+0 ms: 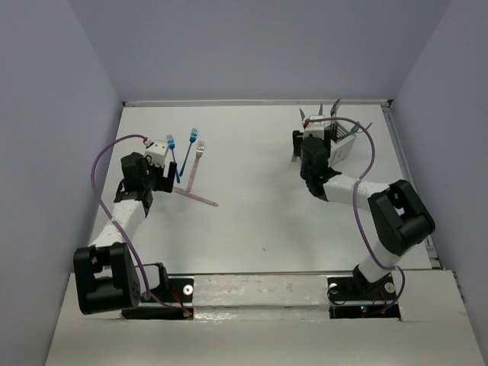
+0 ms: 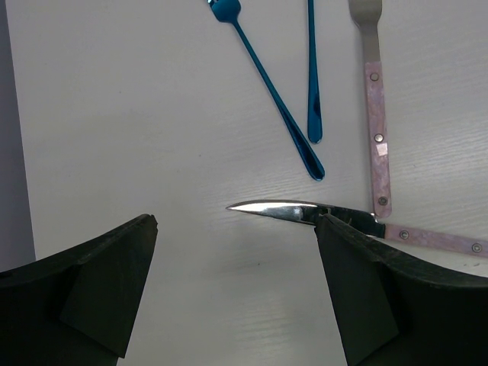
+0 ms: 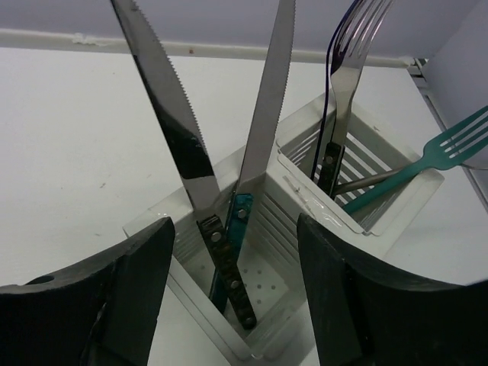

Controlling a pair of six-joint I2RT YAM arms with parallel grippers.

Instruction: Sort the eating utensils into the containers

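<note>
Knife (image 2: 290, 211) is lying crosswise under my left hand (image 2: 236, 226), fingers spread and empty; I'm judging this side the nearer.

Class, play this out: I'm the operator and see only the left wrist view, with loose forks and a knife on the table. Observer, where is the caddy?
Observer: The caddy stands at the far right of the table, by the right arm.
Operator: What's in it?
Observer: Two knives in one compartment, forks in the other.
Operator: Is the right arm holding anything?
Observer: No, its fingers are apart, empty.
</note>
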